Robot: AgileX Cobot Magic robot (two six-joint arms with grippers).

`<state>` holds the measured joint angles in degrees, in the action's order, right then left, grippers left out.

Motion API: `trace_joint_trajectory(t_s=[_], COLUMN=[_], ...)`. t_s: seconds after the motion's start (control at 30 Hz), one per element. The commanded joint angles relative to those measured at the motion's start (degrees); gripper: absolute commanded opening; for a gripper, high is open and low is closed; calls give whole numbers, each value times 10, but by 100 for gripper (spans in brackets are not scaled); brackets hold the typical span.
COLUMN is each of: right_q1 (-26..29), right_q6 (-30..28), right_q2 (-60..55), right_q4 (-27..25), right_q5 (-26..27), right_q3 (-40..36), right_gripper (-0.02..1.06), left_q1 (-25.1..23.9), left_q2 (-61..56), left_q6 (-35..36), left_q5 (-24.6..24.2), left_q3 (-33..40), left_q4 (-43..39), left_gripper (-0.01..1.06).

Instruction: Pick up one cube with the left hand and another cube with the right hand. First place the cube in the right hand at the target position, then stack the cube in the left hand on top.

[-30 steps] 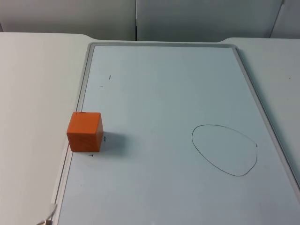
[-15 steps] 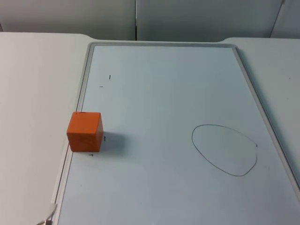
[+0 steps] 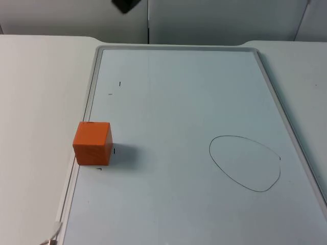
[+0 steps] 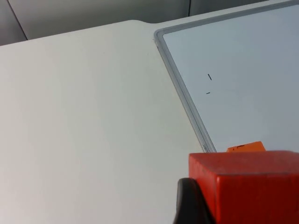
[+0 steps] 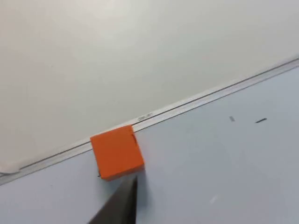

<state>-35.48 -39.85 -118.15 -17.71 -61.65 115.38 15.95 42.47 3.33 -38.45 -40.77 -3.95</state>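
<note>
The left gripper (image 4: 243, 215) is holding a red-orange cube (image 4: 247, 179) close to its wrist camera. One black finger (image 4: 187, 205) is pressing against the cube's side, and the cube's flat faces and sharp edges are showing a darker, redder tone than the other block. Where this gripper is hanging over the table cannot be told exactly.

A second orange cube (image 3: 92, 143) is sitting on the whiteboard (image 3: 179, 102), right against the left rail of its grey frame (image 3: 91, 87). It is casting a soft shadow to its right, and faint wood grain is showing on its front face. Small black tick marks (image 3: 114, 151) are lying just beside it. From the right wrist view this same cube is lying just beyond the black fingertip of the right gripper (image 5: 119, 207), apart from it; whether that gripper's fingers are wide or narrow cannot be told.

Well to the right of the cube, a hand-drawn oval outline (image 3: 245, 163) is marking the board, with nothing inside it. Two more tick marks (image 3: 120, 83) are lying farther up the board.

The board is resting on the white table (image 3: 41, 92), which is ending at the grey partition wall (image 3: 214, 20). A black part of an arm (image 3: 126, 5) is reaching in front of that wall; which arm cannot be told.
</note>
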Motion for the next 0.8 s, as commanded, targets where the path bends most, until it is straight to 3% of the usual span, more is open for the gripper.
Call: trace_joint_trajectory(t_s=[0.0, 0.37, 0.77], right_q1=[-16, -90, -96], right_q6=[-7, -21, -23], right_q2=[-28, -146, -214], right_q4=[7, 38, 40], right_q5=[-13, 15, 55], right_q3=[16, 17, 17], right_gripper=[104, 100, 100], left_q1=[5, 5, 5], left_q2=[-4, -4, -4], left_q6=[1, 1, 1], left_q5=[0, -4, -23], left_q3=[2, 2, 2], left_q4=[1, 6, 6], left_gripper=[8, 8, 8])
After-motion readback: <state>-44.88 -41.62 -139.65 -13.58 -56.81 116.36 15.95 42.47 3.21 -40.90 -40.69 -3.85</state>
